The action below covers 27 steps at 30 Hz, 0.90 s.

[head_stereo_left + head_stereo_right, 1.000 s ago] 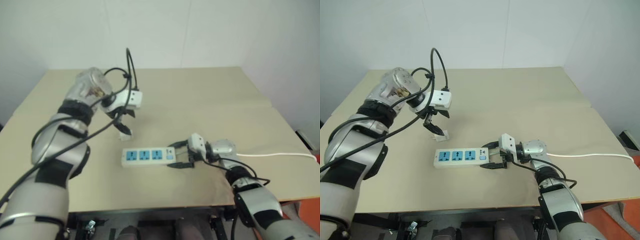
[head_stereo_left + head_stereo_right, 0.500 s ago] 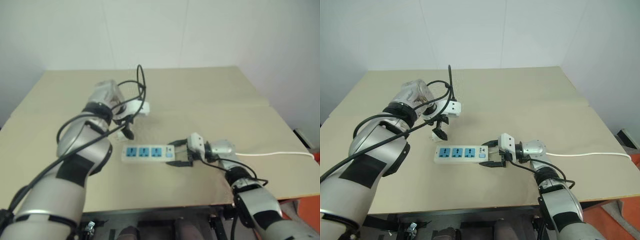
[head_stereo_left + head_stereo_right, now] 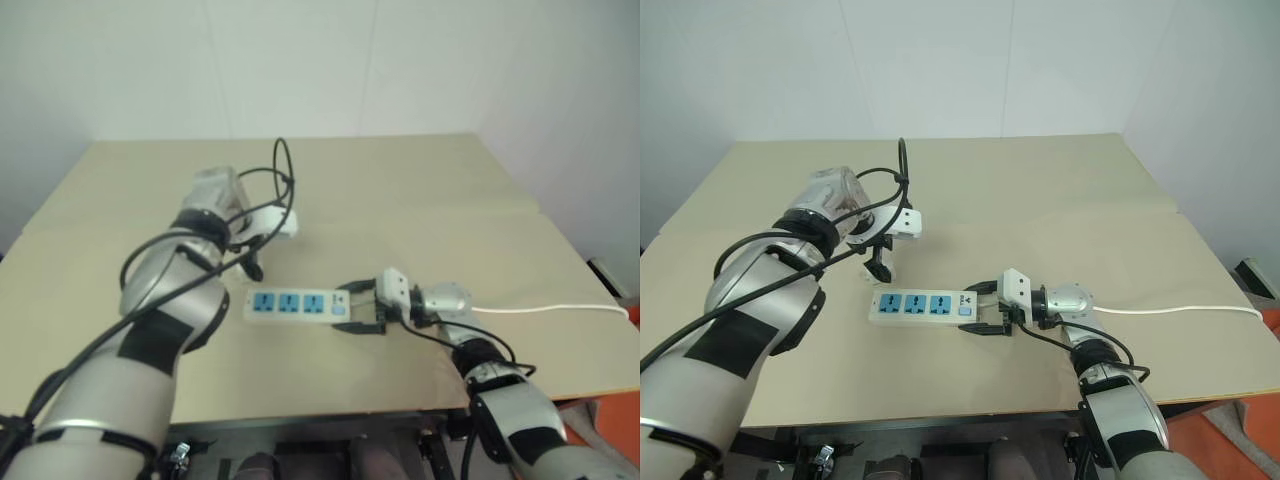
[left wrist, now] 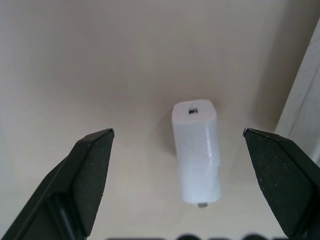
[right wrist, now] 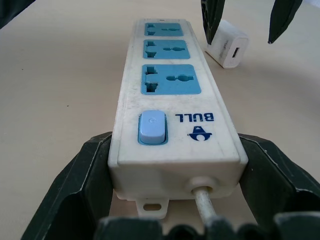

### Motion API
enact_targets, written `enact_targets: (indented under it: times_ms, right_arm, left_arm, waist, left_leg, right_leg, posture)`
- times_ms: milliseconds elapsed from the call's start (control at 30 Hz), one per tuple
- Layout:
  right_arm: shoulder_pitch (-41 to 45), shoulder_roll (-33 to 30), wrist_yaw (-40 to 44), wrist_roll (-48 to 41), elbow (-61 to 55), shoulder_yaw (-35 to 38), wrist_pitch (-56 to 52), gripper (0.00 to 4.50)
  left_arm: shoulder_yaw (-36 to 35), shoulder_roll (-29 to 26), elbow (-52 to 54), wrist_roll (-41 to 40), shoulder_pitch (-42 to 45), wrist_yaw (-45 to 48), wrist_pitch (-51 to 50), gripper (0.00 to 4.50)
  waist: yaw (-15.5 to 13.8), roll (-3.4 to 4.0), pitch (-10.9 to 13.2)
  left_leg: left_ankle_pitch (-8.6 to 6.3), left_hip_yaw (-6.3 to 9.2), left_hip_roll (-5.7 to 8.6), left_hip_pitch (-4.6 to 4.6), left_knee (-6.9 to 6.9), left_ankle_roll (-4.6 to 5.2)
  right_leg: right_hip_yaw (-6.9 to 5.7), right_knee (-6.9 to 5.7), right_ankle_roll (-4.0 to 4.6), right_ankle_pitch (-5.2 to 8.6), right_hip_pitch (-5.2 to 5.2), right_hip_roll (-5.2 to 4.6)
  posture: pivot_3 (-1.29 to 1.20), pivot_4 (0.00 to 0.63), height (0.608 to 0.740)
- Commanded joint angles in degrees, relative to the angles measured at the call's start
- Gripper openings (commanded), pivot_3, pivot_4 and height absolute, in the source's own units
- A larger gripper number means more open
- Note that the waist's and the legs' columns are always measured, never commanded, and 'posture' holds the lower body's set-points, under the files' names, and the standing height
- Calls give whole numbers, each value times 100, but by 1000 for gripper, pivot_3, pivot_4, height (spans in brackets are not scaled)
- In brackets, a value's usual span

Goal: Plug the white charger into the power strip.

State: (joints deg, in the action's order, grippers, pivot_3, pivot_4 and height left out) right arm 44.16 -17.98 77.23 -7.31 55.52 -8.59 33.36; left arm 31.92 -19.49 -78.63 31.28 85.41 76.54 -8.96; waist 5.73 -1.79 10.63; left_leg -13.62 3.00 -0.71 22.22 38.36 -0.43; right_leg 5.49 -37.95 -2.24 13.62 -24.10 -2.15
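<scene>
Hovered left hand spread wide over charger lying on desk beside strip, itself clamped in right hand; risked, seemingly, knocking charger aside through off-centre closing.

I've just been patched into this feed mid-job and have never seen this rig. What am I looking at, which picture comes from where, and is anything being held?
It is a two-armed humanoid robot at a tan table. The two wide pictures come from its head camera, looking down over the arms. The two close-ups come from cameras on the wrists.

On the table lie a power strip with three blue sockets and a small white charger.

The right end effector grips the cord end of the strip, one finger on each side. The left end effector hovers open over the charger, which lies on its side between the fingers, untouched. All three sockets are empty.
</scene>
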Motion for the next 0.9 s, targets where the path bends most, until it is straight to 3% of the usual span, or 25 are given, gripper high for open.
enact_targets:
  times_ms: [33, 500, 600, 900]
  right_arm:
    - [-158, -59, -195, 305, 21, -120, -105, 3395]
    - [-258, -151, -388, 440, -92, -166, -158, 3395]
    - [-264, -163, -402, 467, -99, -176, -219, 3395]
    - [-273, -177, -527, 511, -86, -224, -243, 3395]
  left_arm:
    - [-78, -2, 15, 28, -9, -10, -26, 4500]
    - [-77, 73, -8, 212, -169, -89, -65, 4500]
    - [-93, 89, -11, 230, -204, -181, -105, 3912]
    - [-168, 118, -6, 189, -224, -218, -150, 998]
  waist:
    - [8, 0, 0]
    - [6, -2, -2]
    - [4, -3, -2]
    - [5, -3, -3]
  left_leg:
    - [0, 0, 0, -1, 0, 0]
    - [0, 0, 0, -7, 0, 0]
    - [0, 0, 0, -13, 0, 0]
    - [0, 0, 0, -16, 0, 0]
  right_leg:
    - [0, 0, 0, 0, 0, 0]
    - [1, -2, 0, 0, 5, 0]
    - [1, -3, 0, 0, 12, 0]
    - [2, -3, -1, 1, 15, 0]
  posture:
    - [0, 150, 740]
    - [0, 150, 740]
    - [0, 150, 740]
    - [0, 150, 740]
